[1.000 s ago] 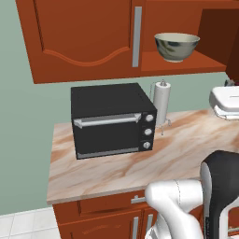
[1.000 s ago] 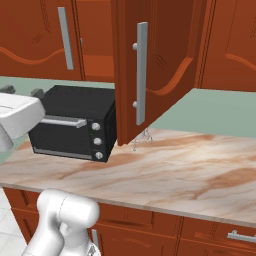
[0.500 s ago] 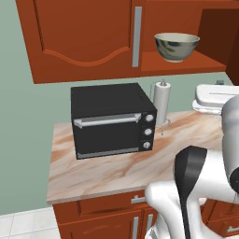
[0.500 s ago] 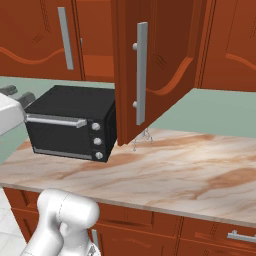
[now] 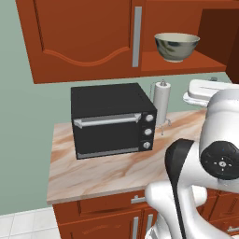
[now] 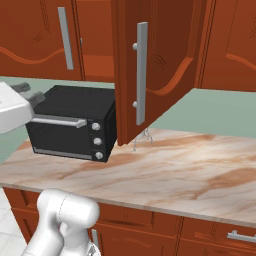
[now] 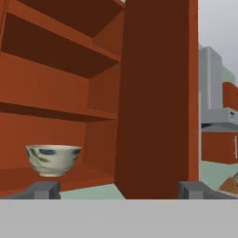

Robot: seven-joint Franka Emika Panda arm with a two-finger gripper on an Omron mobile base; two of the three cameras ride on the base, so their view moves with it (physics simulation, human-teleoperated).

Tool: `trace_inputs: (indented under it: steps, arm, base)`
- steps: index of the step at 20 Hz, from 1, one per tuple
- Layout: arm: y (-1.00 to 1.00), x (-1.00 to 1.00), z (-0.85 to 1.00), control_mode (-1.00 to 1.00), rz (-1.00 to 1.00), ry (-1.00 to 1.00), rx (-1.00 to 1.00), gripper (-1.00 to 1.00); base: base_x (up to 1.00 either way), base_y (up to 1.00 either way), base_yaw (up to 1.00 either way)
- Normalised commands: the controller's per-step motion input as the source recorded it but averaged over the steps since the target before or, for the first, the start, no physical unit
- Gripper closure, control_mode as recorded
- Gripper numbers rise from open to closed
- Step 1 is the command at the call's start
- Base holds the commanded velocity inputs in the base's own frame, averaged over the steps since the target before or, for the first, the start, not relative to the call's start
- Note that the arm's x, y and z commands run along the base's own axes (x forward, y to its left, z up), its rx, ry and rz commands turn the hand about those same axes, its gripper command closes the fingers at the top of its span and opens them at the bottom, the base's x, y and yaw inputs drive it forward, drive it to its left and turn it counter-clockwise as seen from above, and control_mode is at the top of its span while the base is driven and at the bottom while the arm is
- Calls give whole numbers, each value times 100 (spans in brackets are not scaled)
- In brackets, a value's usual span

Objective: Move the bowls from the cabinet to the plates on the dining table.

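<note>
A white-grey bowl [image 5: 176, 46] with a dark mottled pattern sits on the lowest shelf of the reddish-brown cabinet [image 5: 84, 42], in the compartment whose door [image 6: 150, 70] stands open. In the hand view the bowl [image 7: 53, 159] is ahead and to the left, with the open door [image 7: 155, 93] edge-on in the middle. My gripper [image 7: 119, 190] is open and holds nothing. It hovers in front of the shelf, well short of the bowl, and also appears as my gripper [image 6: 31, 93] at the left edge of the right base view. The plates and the dining table are out of view.
A black oven [image 5: 112, 121] stands on the marble counter [image 5: 102, 172] under the cabinet. A paper towel holder [image 5: 162, 105] stands to its right, below the bowl's shelf. The open door juts out over the counter. My own arm [image 5: 205, 177] fills the lower right.
My hand has drifted a little left toward the open compartment, and the arm's elbow has risen into the left base view. The bowl has not moved.
</note>
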Motion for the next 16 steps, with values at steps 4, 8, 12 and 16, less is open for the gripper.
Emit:
trace_inputs:
  steps: [4,8,12,16]
  arm:
    - [-32,0,14,-100,-13,1,2,-100]
    - [-26,2,6,-100,-17,1,1,-100]
    - [3,15,0,-100,-17,1,0,-100]
    - [-6,5,0,-100,-21,1,0,-100]
  base:
    - [0,0,0]
    - [0,0,0]
    - [0,0,0]
    - [0,0,0]
